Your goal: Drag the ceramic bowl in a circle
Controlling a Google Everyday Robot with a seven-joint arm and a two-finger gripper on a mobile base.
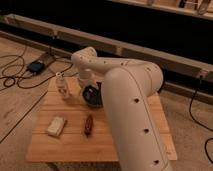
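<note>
The ceramic bowl is dark and glossy and sits on the wooden table near its far middle. It is partly hidden by my big white arm. My gripper comes down from the arm's bend to above the bowl's left rim. The arm covers the right side of the bowl.
A small clear bottle-like item stands left of the bowl, close to the gripper. A beige block and a brown oblong item lie on the near half of the table. Cables and a dark box lie on the floor at left.
</note>
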